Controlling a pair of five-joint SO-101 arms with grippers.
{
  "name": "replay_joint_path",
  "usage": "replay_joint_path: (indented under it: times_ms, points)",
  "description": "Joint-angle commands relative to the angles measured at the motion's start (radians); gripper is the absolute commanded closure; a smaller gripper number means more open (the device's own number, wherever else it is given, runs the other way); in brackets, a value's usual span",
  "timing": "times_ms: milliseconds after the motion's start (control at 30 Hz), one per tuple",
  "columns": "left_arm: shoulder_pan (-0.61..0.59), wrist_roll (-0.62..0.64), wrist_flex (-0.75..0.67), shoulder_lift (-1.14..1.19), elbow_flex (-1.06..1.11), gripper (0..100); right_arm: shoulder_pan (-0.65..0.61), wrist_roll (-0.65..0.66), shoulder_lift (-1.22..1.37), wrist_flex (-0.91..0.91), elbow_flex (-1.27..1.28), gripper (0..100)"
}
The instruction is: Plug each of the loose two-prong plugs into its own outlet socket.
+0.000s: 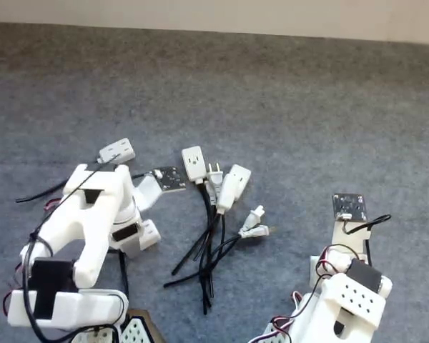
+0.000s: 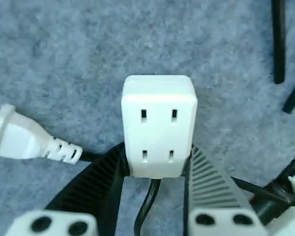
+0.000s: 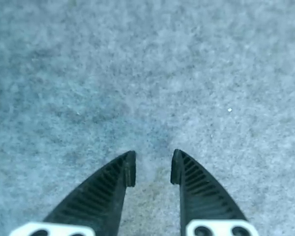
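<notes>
Ribbed black fingers point(image 2: 108, 182) of the left hand point(image 2: 156, 147) clamp a white socket block point(image 2: 159, 123) by its sides. Its 4 slots face the camera, and a black cord leaves its near end. Just beside it on the grey bench point(image 2: 64, 49) lies a loose white plug point(image 2: 19, 140). The right hand point(image 3: 153, 164) hangs over the bench, narrowly parted, gripping nothing. Between the arms, more plugs point(image 1: 254, 221) and a second socket point(image 1: 193, 163) lie among black cords point(image 1: 207, 264).
</notes>
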Motion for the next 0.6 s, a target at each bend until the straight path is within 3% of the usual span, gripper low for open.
replay_joint_path:
  times_ms: [0, 133, 267, 400, 567]
  points:
    - [-0.174, -0.012, -0.1, 0.111, -0.143, 100, -0.01, 0.012, -0.01, -0.013, -0.008, 87.1]
    - [-0.329, -0.052, -0.074, 0.282, -0.424, 100, -0.008, 0.012, -0.01, -0.013, -0.008, 87.1]
    - [-0.44, -0.055, 0.081, 0.486, -0.799, 100, -0.01, 0.012, -0.01, -0.013, -0.008, 87.1]
    - [-0.489, -0.055, 0.282, 0.667, -1.182, 100, -0.01, 0.012, -0.01, -0.013, -0.008, 87.1]
    - [-0.467, -0.049, 0.571, 0.796, -1.604, 100, -0.012, 0.012, -0.01, -0.013, -0.008, 87.1]
